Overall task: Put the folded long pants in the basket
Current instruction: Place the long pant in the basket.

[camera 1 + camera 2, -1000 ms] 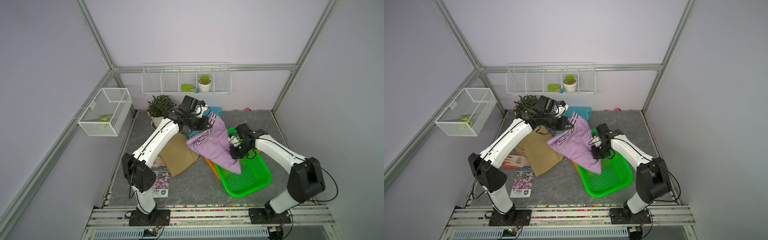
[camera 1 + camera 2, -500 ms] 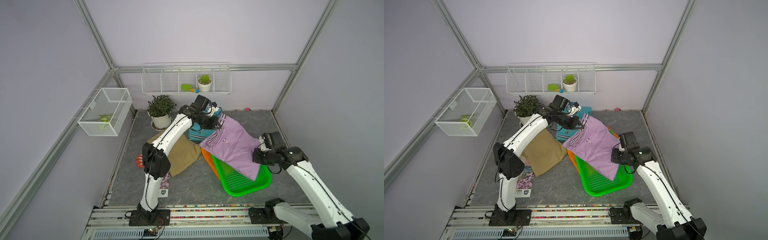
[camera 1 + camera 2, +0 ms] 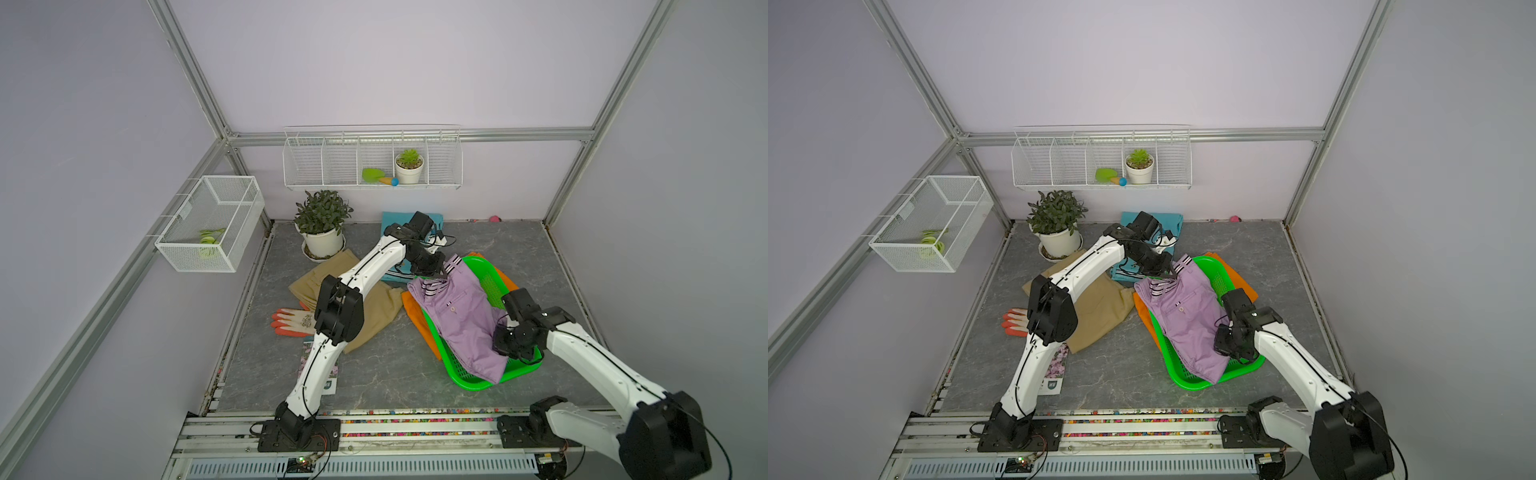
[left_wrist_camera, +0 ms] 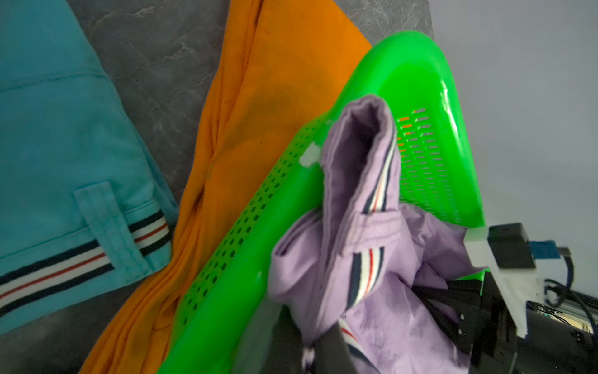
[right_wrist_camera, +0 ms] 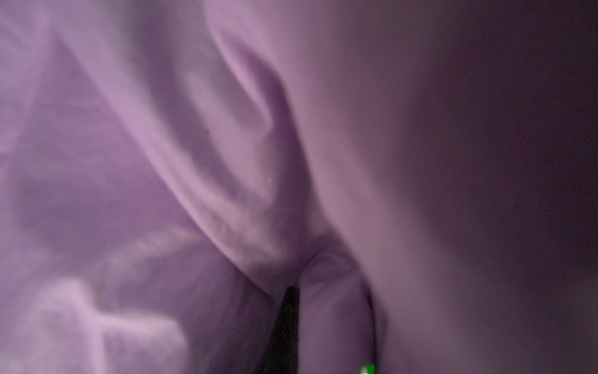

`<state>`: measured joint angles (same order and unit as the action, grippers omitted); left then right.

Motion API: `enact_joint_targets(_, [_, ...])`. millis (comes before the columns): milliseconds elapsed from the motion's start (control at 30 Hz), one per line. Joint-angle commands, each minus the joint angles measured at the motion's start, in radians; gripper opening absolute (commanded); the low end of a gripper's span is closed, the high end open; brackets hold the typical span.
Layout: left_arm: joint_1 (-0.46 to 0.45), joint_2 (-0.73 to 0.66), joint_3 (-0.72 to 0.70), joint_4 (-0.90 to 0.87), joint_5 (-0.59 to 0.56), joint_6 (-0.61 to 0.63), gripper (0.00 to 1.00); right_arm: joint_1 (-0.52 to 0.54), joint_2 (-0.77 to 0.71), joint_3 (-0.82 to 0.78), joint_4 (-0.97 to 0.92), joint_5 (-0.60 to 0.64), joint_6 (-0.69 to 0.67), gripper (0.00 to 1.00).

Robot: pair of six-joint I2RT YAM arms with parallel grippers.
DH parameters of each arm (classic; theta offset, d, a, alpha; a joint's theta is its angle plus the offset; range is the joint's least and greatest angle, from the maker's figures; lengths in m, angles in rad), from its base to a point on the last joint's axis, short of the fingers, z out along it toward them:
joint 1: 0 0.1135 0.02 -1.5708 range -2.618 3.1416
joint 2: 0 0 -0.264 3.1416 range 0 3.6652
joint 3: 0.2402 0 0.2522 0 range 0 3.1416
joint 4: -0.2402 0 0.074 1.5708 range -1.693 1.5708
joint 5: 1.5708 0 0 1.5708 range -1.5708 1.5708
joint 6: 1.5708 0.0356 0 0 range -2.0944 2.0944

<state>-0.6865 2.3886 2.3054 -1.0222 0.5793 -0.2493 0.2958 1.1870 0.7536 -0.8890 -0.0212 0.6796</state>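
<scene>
On the grey, stone-patterned floor (image 3: 374,374), khaki pants (image 3: 378,316) and turquoise pants (image 4: 64,145) lie flat outside the basket (image 3: 471,384). The basket is a shallow tray of glossy green plastic with perforated walls and a rounded lip, and it rests partly on finely ribbed orange pants (image 3: 413,309). Lilac pants (image 3: 461,320), soft and creased, drape across the basket, one end spilling over its near edge. The left gripper (image 3: 441,273) is clenched on their striped waistband (image 4: 372,262). The right gripper (image 3: 501,345) (fingers buried in cloth) pinches the fabric toward the leg end. If both let go now, the overhanging end could drag the limp fabric out, or the fold could fall open. The light basket, perched on loose cloth, could also skid if either arm tugs sideways.
</scene>
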Motion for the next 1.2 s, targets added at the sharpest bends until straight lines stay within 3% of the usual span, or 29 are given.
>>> enact_joint_targets(0, [0.010, -0.018, 0.009, -0.083, -0.076, 0.015, 0.00, -0.068, 0.102, 0.097, 0.009, 0.182, -0.017, 0.00])
enact_joint_targets(167, [-0.005, -0.203, -0.314, 0.045, -0.003, -0.087, 0.00, -0.247, 0.272, 0.238, 0.066, 0.207, -0.083, 0.00])
enact_joint_targets(233, [-0.031, -0.288, -0.440, 0.099, 0.026, -0.124, 0.00, -0.285, 0.359, 0.320, 0.091, 0.221, -0.128, 0.00])
enact_joint_targets(367, [-0.100, -0.401, -0.579, 0.164, 0.050, -0.179, 0.00, -0.294, 0.504, 0.538, 0.016, 0.104, -0.225, 0.00])
enact_joint_targets(500, [-0.110, -0.418, -0.497, 0.096, -0.045, -0.168, 0.00, -0.276, 0.408, 0.543, -0.010, 0.051, -0.245, 0.00])
enact_joint_targets(600, [-0.104, -0.380, -0.332, 0.008, -0.139, -0.141, 0.00, -0.277, 0.257, 0.471, 0.009, 0.035, -0.241, 0.00])
enact_joint_targets(767, [-0.097, -0.258, -0.080, -0.163, -0.170, -0.094, 0.00, -0.285, 0.107, 0.414, -0.027, 0.118, -0.235, 0.00])
enact_joint_targets(967, [-0.089, -0.186, -0.013, -0.222, -0.164, -0.065, 0.00, -0.311, 0.128, 0.361, -0.005, 0.208, -0.197, 0.00])
enact_joint_targets(1167, [-0.062, -0.129, -0.028, -0.183, -0.202, -0.067, 0.00, -0.315, 0.279, 0.340, -0.005, 0.130, -0.184, 0.00])
